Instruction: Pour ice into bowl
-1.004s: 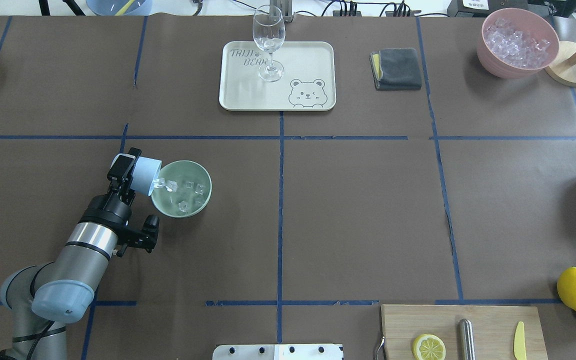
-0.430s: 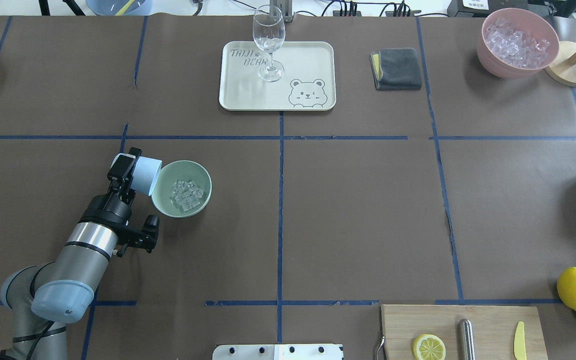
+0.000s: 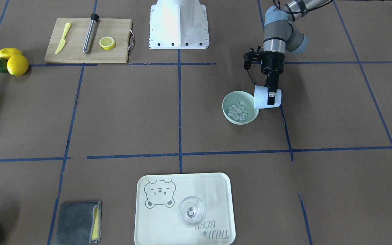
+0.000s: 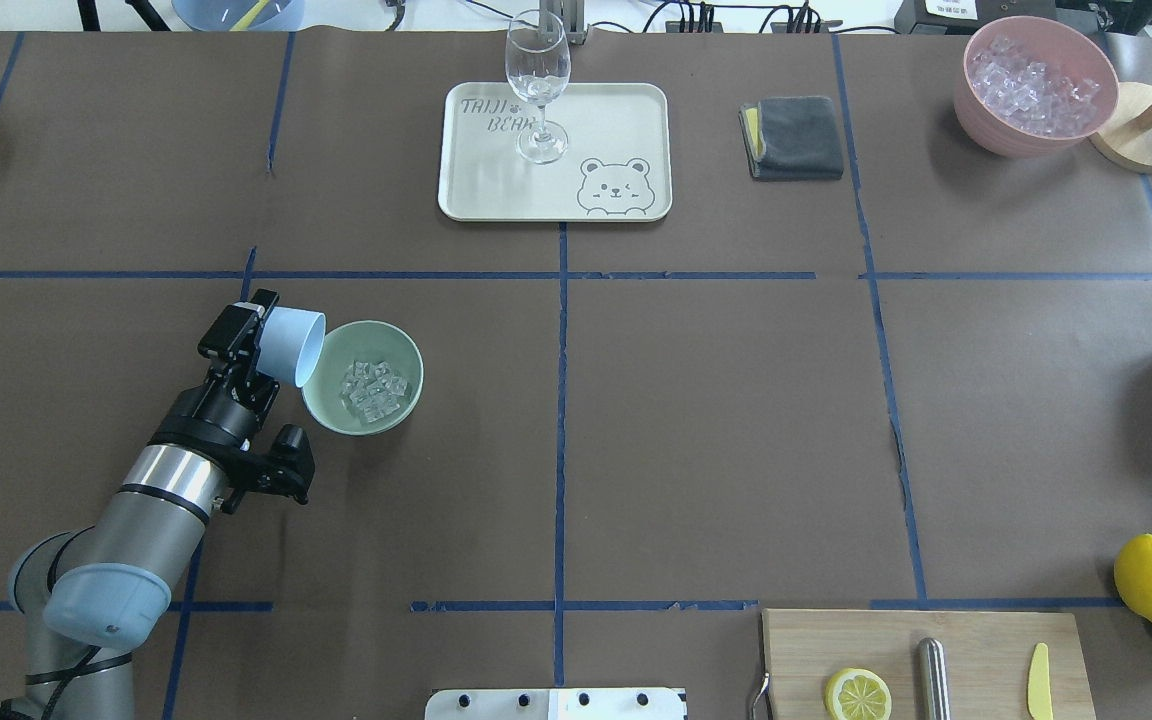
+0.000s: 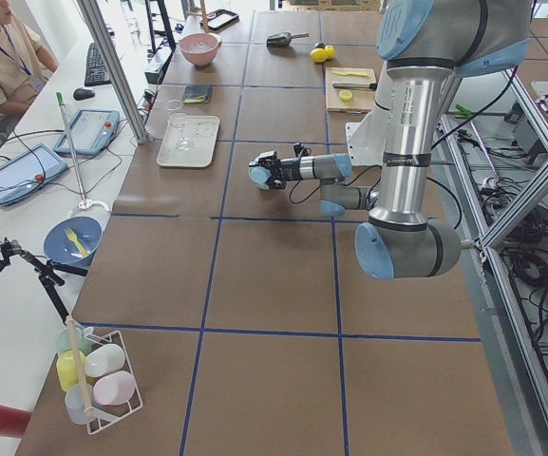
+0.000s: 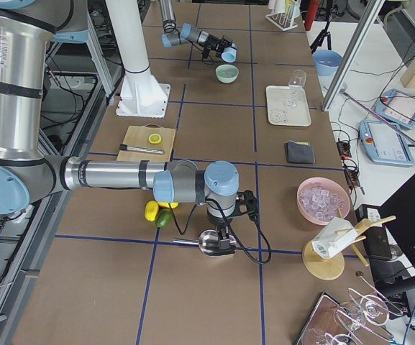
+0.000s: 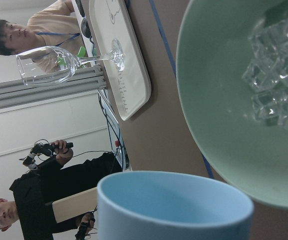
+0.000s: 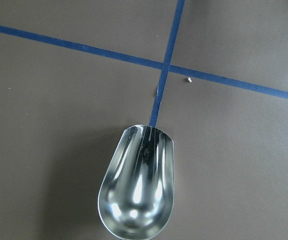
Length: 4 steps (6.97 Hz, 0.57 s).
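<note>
Bright, even light from above covers the matte brown worktop [image 4: 716, 420]; the round pale mint-green plastic bowl [image 4: 408, 385] throws only a faint, soft shadow. White glare streaks the shiny metal scoop [image 8: 137, 185]. Close to the left wrist camera, the light blue cup [image 7: 173, 205] looks soft.

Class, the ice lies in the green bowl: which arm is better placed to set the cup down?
Left: the left pincer grips the blue cup beside the bowl; the right pincer is far off at a scoop.

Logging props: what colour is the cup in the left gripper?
Light blue; the cup shows best in the overhead view.
</note>
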Available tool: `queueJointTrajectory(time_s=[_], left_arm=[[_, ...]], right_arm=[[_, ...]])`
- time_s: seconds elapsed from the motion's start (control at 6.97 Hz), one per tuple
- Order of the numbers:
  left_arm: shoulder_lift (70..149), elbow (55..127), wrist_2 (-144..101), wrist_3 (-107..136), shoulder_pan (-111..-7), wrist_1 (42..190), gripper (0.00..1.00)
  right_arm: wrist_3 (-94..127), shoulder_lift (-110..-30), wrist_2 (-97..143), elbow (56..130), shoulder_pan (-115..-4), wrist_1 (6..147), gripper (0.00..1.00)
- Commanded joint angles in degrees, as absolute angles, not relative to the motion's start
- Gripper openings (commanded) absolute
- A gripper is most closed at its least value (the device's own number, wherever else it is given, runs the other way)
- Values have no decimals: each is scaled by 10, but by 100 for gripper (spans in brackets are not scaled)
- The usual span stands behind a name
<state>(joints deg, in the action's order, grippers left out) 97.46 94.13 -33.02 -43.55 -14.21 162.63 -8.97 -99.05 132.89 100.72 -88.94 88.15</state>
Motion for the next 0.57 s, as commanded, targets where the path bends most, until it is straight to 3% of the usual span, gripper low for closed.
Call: queueJointTrajectory(time_s=[0.0, 0.43], left_arm=[[971, 932, -335, -346, -138, 1781, 0], [974, 920, -337, -113, -115, 1877, 0]], right_arm=[[-90, -991, 1329, 1006, -889, 882, 100], [-90, -991, 1329, 1006, -889, 882, 100]])
